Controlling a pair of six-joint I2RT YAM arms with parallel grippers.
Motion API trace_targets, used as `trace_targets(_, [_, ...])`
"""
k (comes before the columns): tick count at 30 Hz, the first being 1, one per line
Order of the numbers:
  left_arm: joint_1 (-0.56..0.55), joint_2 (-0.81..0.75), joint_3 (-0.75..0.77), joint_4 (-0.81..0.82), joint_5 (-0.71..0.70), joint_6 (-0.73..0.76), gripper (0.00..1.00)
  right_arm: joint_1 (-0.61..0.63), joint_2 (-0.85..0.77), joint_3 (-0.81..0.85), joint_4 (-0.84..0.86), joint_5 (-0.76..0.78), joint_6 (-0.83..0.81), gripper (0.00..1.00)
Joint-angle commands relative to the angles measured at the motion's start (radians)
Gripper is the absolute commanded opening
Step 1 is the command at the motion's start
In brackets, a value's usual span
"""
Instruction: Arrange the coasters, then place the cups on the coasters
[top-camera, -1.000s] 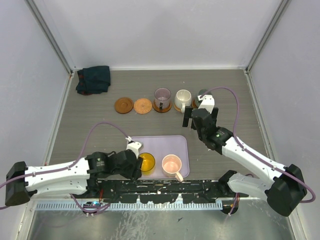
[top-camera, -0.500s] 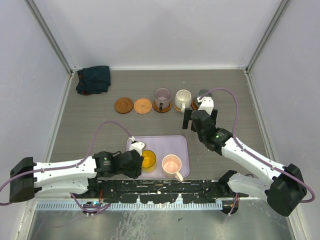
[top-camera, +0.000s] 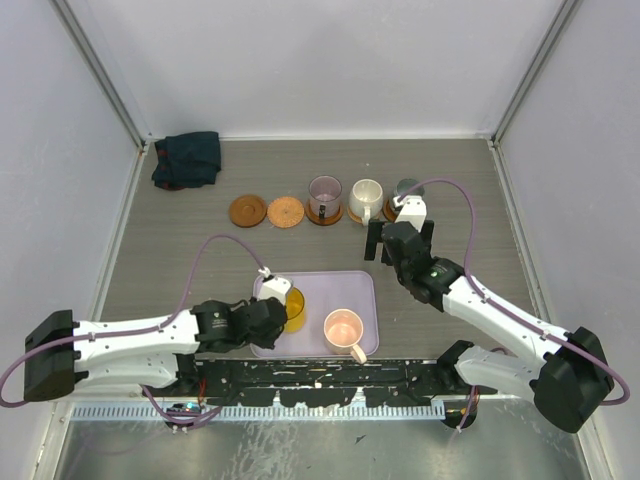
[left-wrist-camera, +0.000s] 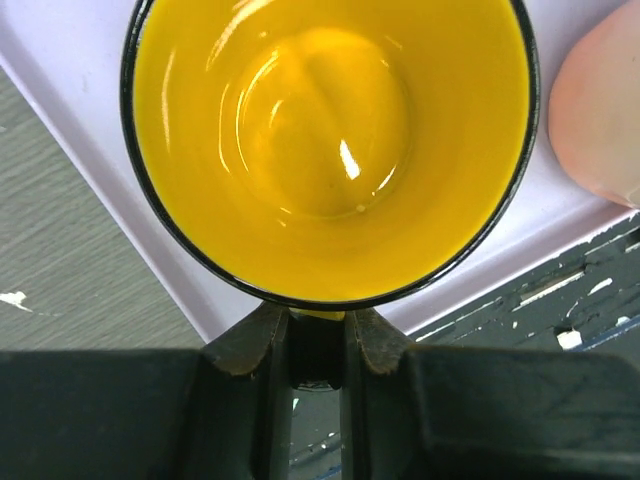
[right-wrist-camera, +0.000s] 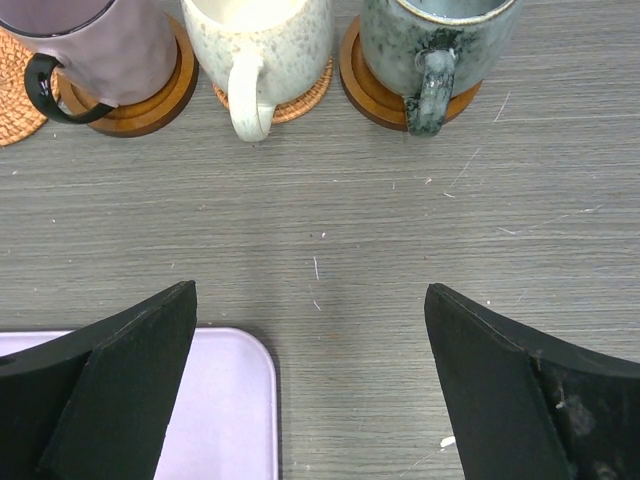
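Got the left gripper (left-wrist-camera: 318, 352) pinched together on the handle of the yellow cup (left-wrist-camera: 330, 150), right at the near-left corner of the lavender tray (top-camera: 335, 288); can't tell whether sitting on it or lifted just off it. Pale pink cup (top-camera: 343, 328) on the tray too, just right of the yellow one, handle pointing near-right. Right gripper (right-wrist-camera: 315, 385) spread wide apart, nothing in it, hovering over bare table (right-wrist-camera: 400, 250) between the tray's far-right corner and the row of cups. Along the far side, left to right: purple cup (right-wrist-camera: 95, 45), cream cup (right-wrist-camera: 262, 40), grey-green cup (right-wrist-camera: 435, 40), each parked on a coaster (right-wrist-camera: 150, 110), handles toward the near side. Left of the purple one, a lighter coaster (top-camera: 286, 211) and then a darker coaster (top-camera: 248, 210), both bare, almost touching. Dark cloth (top-camera: 187, 158) bunched up in the far-left corner.
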Motion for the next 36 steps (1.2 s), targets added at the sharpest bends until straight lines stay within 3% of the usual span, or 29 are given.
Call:
trace_targets(1, [-0.002, -0.012, 0.089, 0.029, -0.114, 0.043, 0.00, -0.005, -0.011, 0.004, 0.055, 0.002, 0.015, 1.00])
trace_targets(9, [-0.001, 0.015, 0.189, 0.041, -0.245, 0.150, 0.00, -0.004, -0.004, -0.008, 0.068, -0.009, 0.021, 1.00])
trace_targets(15, [-0.001, 0.030, 0.191, 0.130, -0.317, 0.193, 0.00, -0.004, -0.014, -0.017, 0.069, -0.008, 0.017, 1.00])
trace_targets(19, [0.015, 0.057, 0.213, 0.216, -0.441, 0.260, 0.00, -0.005, -0.013, -0.021, 0.077, -0.014, 0.011, 1.00])
trace_targets(22, [0.094, 0.061, 0.220, 0.303, -0.434, 0.292, 0.00, -0.005, -0.005, -0.016, 0.080, -0.025, 0.004, 1.00])
trace_targets(27, [0.322, 0.074, 0.209, 0.472, -0.296, 0.319, 0.00, -0.004, -0.001, -0.020, 0.090, -0.022, -0.026, 1.00])
trace_targets(36, [0.533, 0.340, 0.365, 0.656, -0.181, 0.373, 0.00, -0.004, 0.035, -0.020, 0.122, -0.001, -0.063, 1.00])
